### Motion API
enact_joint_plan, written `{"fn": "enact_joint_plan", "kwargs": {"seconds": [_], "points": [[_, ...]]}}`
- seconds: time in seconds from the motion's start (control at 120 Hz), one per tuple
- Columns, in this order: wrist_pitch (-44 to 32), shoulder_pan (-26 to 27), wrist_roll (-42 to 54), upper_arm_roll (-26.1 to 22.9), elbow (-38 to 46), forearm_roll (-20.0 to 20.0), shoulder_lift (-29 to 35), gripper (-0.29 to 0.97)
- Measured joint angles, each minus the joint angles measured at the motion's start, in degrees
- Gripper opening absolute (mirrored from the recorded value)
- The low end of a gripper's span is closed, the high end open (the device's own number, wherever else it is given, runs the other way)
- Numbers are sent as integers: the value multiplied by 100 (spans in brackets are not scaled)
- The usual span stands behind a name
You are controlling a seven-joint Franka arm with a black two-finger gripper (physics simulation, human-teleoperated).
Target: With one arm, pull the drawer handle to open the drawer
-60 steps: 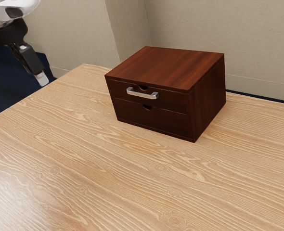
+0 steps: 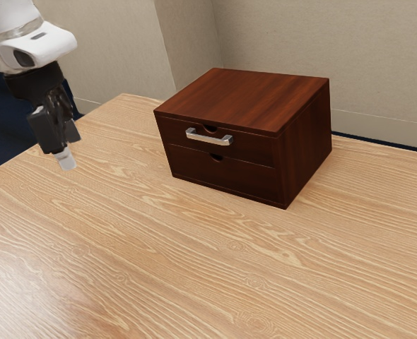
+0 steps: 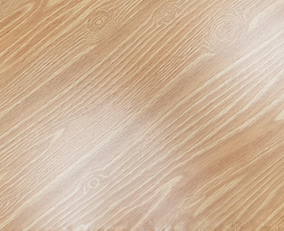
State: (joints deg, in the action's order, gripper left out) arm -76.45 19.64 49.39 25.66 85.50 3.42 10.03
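Near the tabletop's far edge, the dark red-brown cabinet's top drawer sat flush, a silver handle on its front, while the gripper hung well apart, its state impossible to tell.

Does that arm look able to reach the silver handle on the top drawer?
Probably yes: the gripper hangs above the table, toward the exterior view's left of the silver handle, and nothing stands between them.

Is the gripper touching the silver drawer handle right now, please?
No, the gripper hangs above the table, far off to the exterior view's left of the handle.
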Motion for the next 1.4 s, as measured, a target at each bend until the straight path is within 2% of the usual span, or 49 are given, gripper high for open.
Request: {"fn": "enact_joint_plan", "kwargs": {"seconds": [0.083,0.283,0.383,0.45,0.525,0.6,0.717,0.95,1.4], "points": [[-503,-139,610,-10,-37,183,-638,68],[-1241,-271,1762,-21,-1742,210,-2352,68],[-1649,-378,2191,13,-1956,-80,-2888,68],[-1926,-585,2431,23,-1976,-529,-3135,64],[-2177,-782,2712,33,-1955,-1076,-3234,61],[-2459,-745,2973,38,-1903,-1333,-3240,53],[-3147,-471,3338,85,-1425,-1164,-3113,40],[-4001,-499,3879,129,-1197,-1053,-3122,25],[-4359,-680,4469,166,-1173,-1601,-3486,18]]}}
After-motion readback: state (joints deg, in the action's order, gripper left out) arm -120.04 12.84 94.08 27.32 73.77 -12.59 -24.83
